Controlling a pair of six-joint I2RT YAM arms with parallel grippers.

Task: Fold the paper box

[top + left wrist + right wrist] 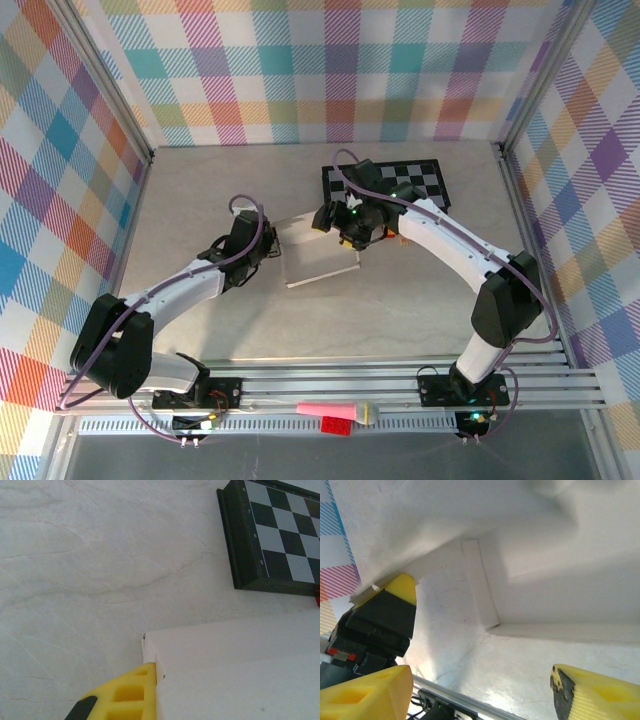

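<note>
Left end effector (270, 245) grips the paper box (315, 255) at one corner; right end effector (477, 676), released, faces its opposite edge.

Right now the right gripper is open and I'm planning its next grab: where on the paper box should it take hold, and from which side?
Probably the raised white panel of the paper box facing the right gripper, approached from the right. The card is thin, so open jaws can straddle its edge, and the left gripper pinches the opposite left edge.
</note>
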